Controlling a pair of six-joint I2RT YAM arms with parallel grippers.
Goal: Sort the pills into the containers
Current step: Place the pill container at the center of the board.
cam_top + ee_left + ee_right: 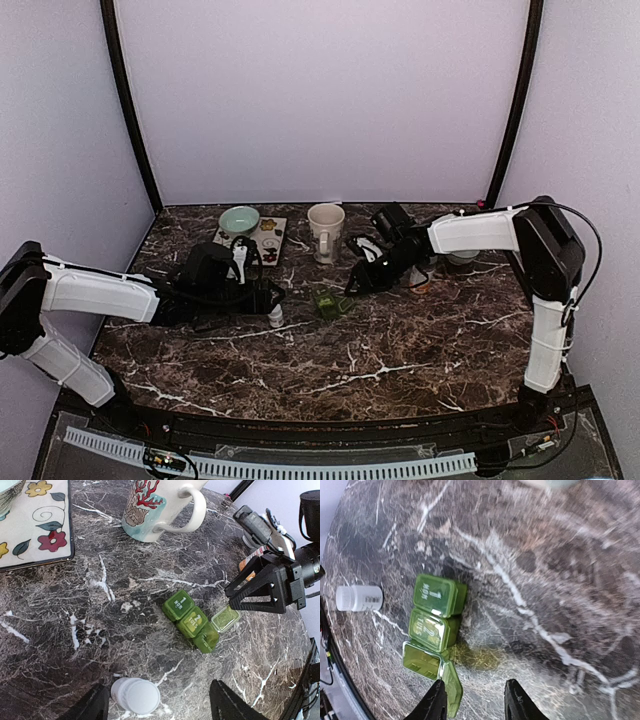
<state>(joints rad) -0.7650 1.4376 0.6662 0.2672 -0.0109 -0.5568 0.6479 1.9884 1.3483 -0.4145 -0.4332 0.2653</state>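
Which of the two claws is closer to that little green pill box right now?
Right. The right gripper hovers just at the pill box, beside its open lid, fingers apart. The left gripper sits farther off, straddling a white bottle short of the box.

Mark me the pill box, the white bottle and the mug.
pill box (192,621): left wrist view, on the lid marked 2.
white bottle (136,696): left wrist view, on its round top.
mug (150,505): left wrist view, on its painted side.
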